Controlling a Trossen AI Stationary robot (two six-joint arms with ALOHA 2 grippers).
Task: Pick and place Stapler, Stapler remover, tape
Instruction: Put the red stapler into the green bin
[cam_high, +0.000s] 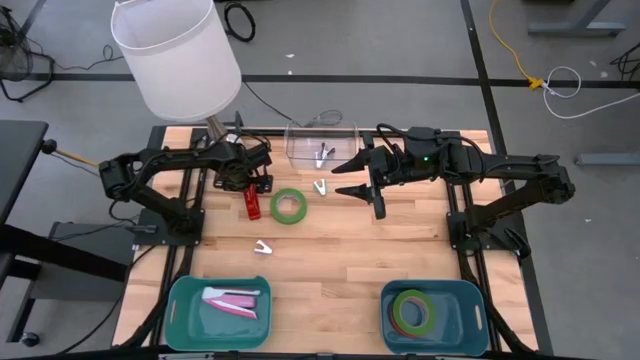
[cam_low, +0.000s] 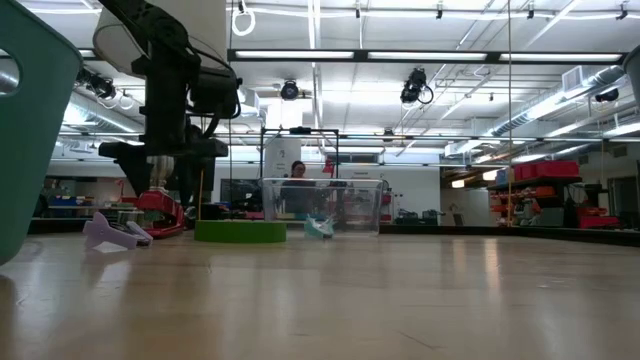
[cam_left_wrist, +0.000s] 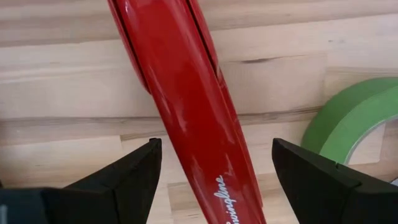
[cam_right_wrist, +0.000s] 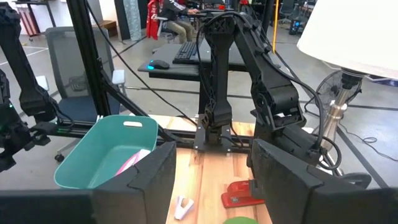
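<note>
My left claw hangs left of centre in the overhead frame, fingers spread on either side of the red stapler, which lies flat on the counter without my pads touching it. Just right of the stapler lies a green tape ring. My right claw is raised right of centre, fingers spread and holding nothing. One white staple remover sits below the stapler, another beside a clear box near the top. The lower-right teal bin holds red-pink and green tape rings; the lower-left teal bin holds pale items.
</note>
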